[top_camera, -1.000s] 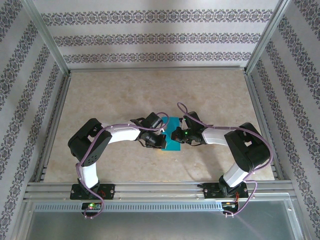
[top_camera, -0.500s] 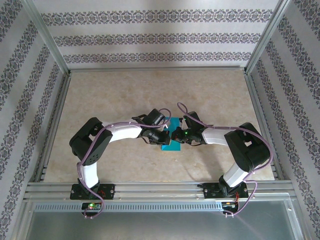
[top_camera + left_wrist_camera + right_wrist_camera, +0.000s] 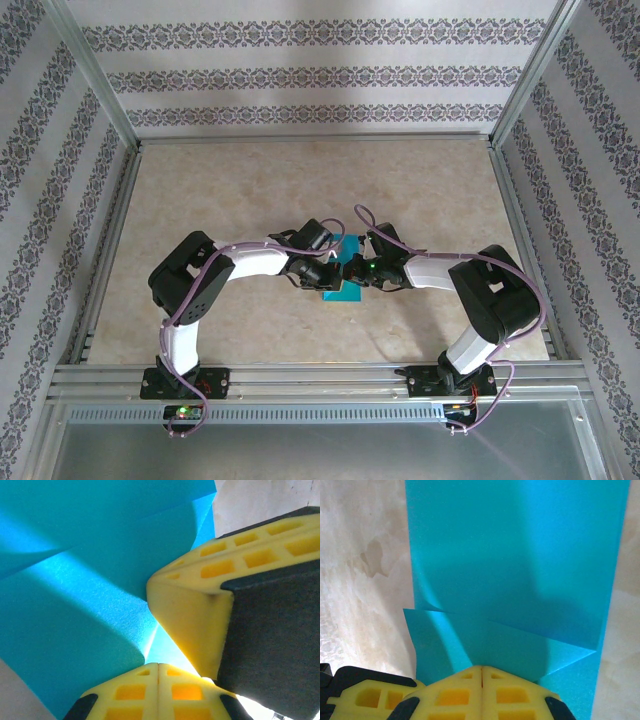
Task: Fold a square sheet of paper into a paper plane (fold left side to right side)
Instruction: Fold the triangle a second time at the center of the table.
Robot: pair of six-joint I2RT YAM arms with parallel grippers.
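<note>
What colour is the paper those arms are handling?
The sheet of paper is plain teal-blue, clearest in the right wrist view.

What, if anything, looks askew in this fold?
On the square sheet of paper, the upper layer ends in a slanted edge, not square with the sheet's sides, with a small curl at its left corner, just ahead of the right gripper. The layers look misaligned.

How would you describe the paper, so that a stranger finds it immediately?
Look at the middle of the beige table, where the left gripper and the right gripper come together. The square sheet of paper lies under them, partly folded. It is the only teal-blue thing there; the arms are black and white.
</note>
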